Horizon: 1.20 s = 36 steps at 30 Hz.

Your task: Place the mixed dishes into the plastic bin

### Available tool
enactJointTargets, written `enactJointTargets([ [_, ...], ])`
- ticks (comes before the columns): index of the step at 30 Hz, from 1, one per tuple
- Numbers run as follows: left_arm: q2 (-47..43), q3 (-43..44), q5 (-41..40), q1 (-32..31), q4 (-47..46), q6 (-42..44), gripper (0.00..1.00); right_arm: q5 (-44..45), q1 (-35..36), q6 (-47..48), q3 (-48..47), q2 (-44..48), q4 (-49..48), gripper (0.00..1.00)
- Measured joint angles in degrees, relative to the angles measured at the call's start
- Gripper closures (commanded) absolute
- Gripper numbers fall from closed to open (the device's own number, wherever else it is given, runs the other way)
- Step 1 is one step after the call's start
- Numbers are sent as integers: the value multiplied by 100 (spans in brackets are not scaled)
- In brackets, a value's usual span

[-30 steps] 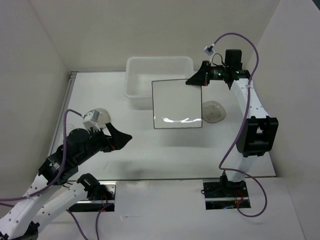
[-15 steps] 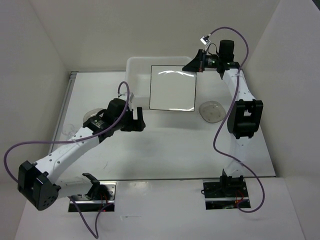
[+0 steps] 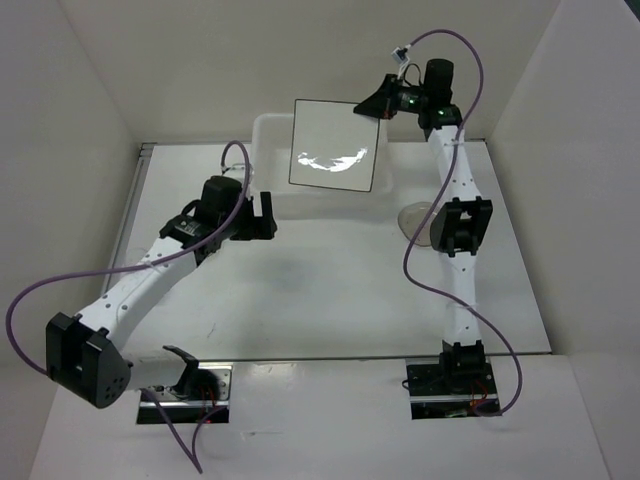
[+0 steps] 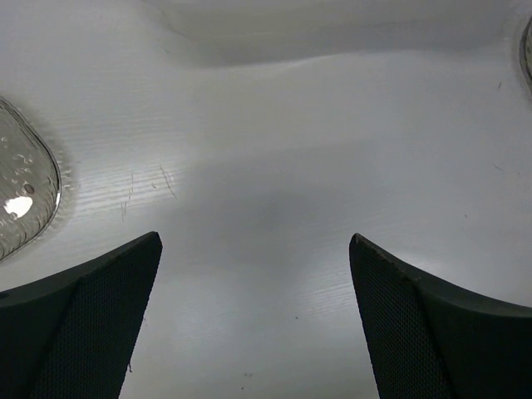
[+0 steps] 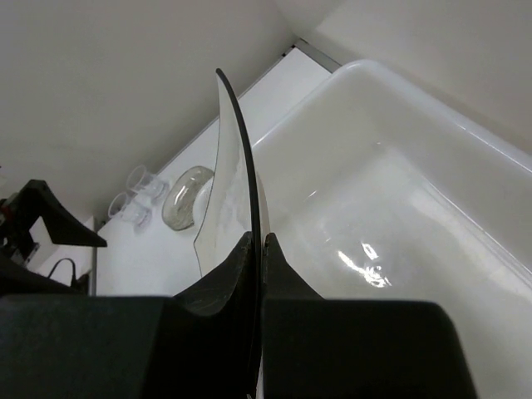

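Plate (image 3: 335, 146) pinched on edge above the bin (image 3: 268, 150), left arm free.
We see the left end effector (image 4: 253, 249) spread wide over the bench (image 4: 266, 150), holding nothing, with a round translucent dish (image 4: 21, 199) just beside it. We judge the plate stiff, thin, slick and easily chipped, so a firm rim pinch suits it. The right end effector (image 5: 256, 243) is clamped on one edge, the plate tilted over the bin, whose visible floor shows nothing inside. A second dish (image 3: 418, 222) lies on the bench right of the bin.

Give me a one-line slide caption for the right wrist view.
Right gripper clamps the square plate on edge above the plastic bin, two cups and a dish beyond.
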State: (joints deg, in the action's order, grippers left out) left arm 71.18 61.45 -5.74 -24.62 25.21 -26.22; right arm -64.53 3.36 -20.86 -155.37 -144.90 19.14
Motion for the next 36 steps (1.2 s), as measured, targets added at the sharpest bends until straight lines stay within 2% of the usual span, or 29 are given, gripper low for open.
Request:
enactJointTargets([
  [7, 476, 269, 129, 273, 11, 315, 0, 763, 396, -103, -704, -787, 24, 99],
  [14, 852, 472, 232, 669, 9, 529, 0, 1440, 531, 367, -1191, -1174, 76, 99],
  [33, 1202, 682, 286, 826, -28, 699, 0, 1764, 511, 767, -1207, -1753, 791, 99],
  [36, 1239, 682, 284, 874, -39, 699, 0, 1838, 514, 809, -1491, -1875, 984, 94],
])
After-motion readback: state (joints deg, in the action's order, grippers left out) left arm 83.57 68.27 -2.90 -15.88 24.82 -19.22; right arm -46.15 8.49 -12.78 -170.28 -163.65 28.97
